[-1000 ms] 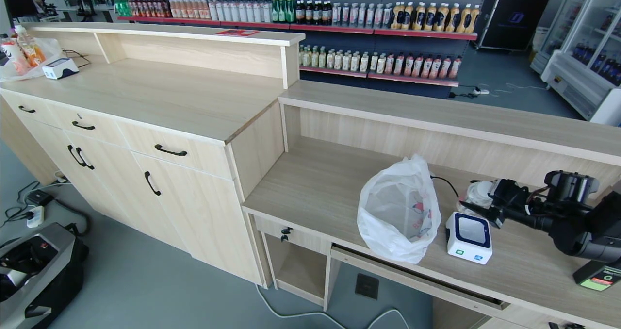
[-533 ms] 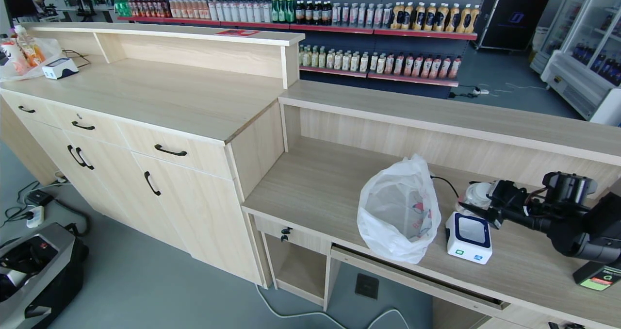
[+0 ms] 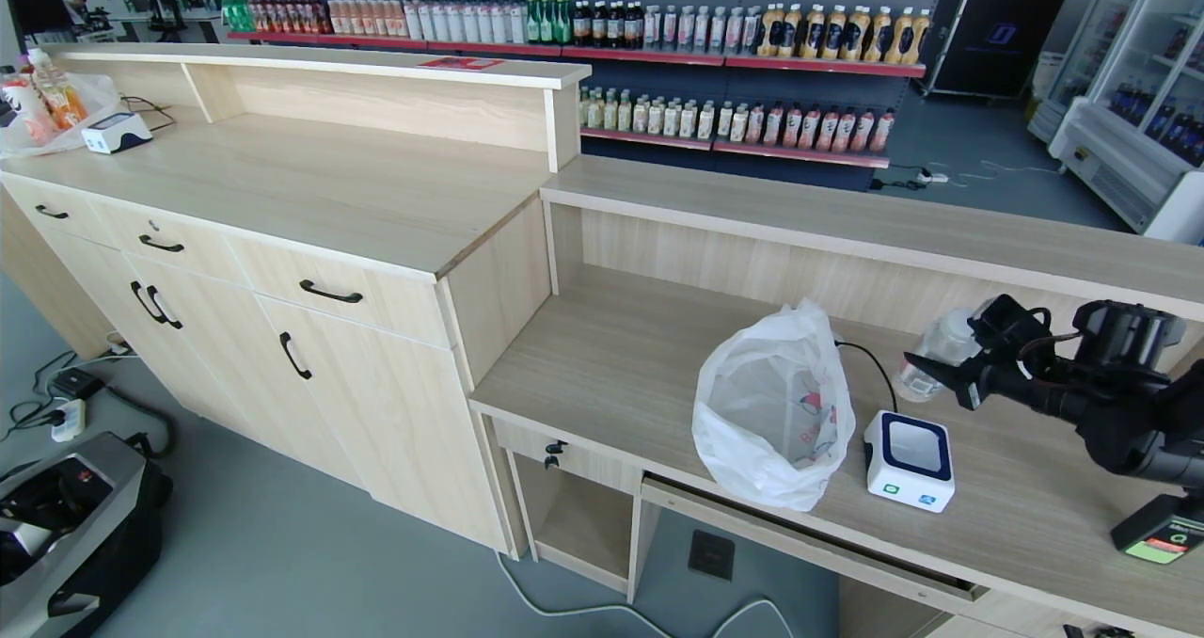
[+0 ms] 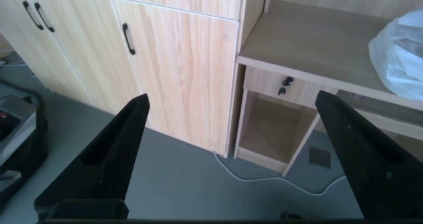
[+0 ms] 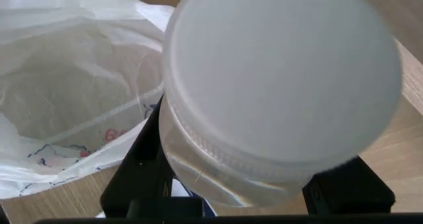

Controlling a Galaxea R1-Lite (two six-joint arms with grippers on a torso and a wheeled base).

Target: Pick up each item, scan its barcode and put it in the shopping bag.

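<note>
My right pincer [image 3: 931, 373] grips the clear white-lidded plastic jar [image 3: 941, 344]; next, probably lift it up and away from the white scanner [image 3: 910, 459] at six o'clock.

I see the counter [image 3: 611, 365] as pale wood-grain laminate, matt and smooth. The shopping bag [image 3: 771, 412] is thin, crinkled, translucent white plastic with a faint sheen. The bottle [image 3: 931, 351] is clear glossy plastic under a frosted white lid [image 5: 281, 78]. The scanner [image 3: 909, 459] is glossy white plastic. My right hand [image 5: 244, 191] has matt black fingers [image 5: 135, 174].
</note>
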